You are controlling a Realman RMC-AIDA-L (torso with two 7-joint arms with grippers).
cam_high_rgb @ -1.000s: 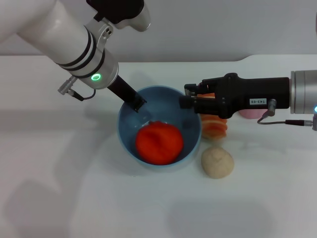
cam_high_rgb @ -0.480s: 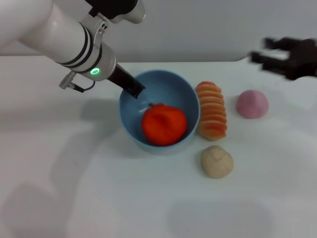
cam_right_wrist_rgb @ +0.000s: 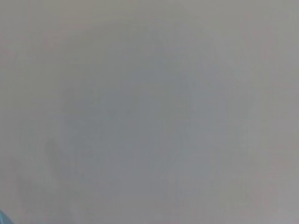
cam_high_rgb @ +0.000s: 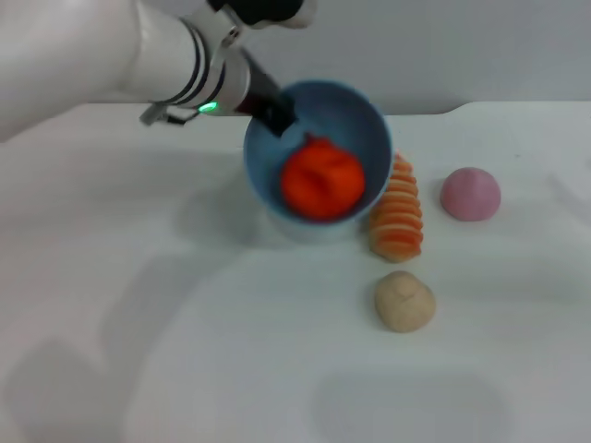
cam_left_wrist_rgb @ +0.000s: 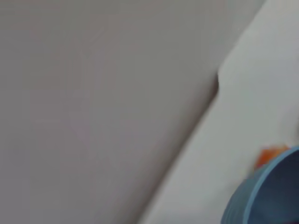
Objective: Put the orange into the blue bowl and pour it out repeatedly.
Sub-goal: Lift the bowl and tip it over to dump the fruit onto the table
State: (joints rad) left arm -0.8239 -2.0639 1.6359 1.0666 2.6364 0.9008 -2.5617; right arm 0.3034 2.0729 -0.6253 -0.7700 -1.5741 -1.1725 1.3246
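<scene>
Vs half a second ago: the blue bowl (cam_high_rgb: 319,152) has come up off the table (cam_high_rgb: 185,351) and is tipped, mouth facing forward and toward the robot's right. The orange (cam_high_rgb: 322,180) is still inside, now sitting against the lower wall near the rim, stem nub up. The right arm, which was retreating at the right edge, is gone from the head view.

Left to right in the head view: the left arm comes in from the upper left; the left gripper (cam_high_rgb: 273,113) is clamped on the bowl's far-left rim, one dark finger showing inside the bowl. The bowl hangs above its own shadow. Just right of it lies the ribbed orange-and-cream roll (cam_high_rgb: 398,210), its upper end partly behind the bowl's rim. Touching or not: can't tell. The beige ball (cam_high_rgb: 404,301) sits in front of the roll, the pink dome (cam_high_rgb: 471,194) farthest right, apart from the rest.

Room: wide bare table to the left and front of the bowl; the right side is crowded by the roll. The table's back edge meets the wall just behind the bowl.

The left wrist view adds only the wall, the table edge, a slice of blue bowl rim (cam_left_wrist_rgb: 261,191) and an orange speck behind it. The right wrist view shows blank grey, no fingers.
</scene>
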